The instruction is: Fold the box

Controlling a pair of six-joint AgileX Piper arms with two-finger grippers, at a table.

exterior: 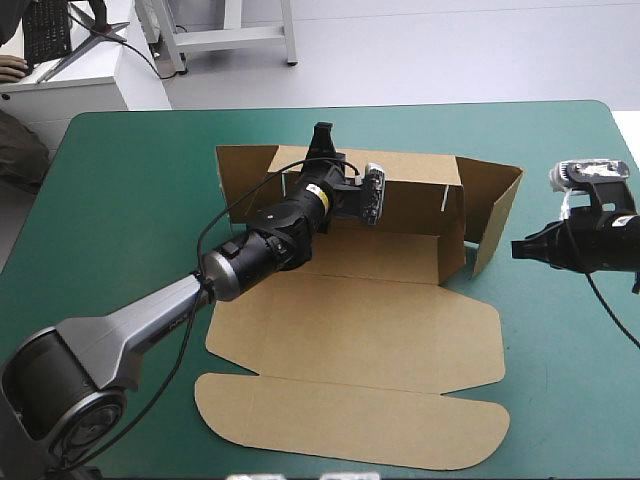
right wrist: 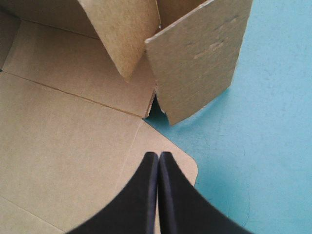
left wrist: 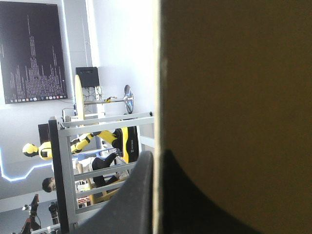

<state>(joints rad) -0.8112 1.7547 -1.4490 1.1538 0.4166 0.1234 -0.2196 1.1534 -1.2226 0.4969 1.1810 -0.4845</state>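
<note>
Our right gripper point(right wrist: 158, 156), fingers pressed together, hovers beside the right wall point(exterior: 495, 215) of the box point(exterior: 350, 330); our left gripper point(exterior: 322, 138) clamps the far wall point(exterior: 410, 170) upright; the box sits mid-table point(exterior: 120, 180), lid point(exterior: 350, 430) flat toward the near edge; we judge wall-raising underway; next, the right wall needs swinging inward.

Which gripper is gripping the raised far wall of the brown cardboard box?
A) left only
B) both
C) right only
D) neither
A: the left gripper pinches the far wall of the brown cardboard box, while the right gripper is shut on nothing, off to the box's right.
</note>
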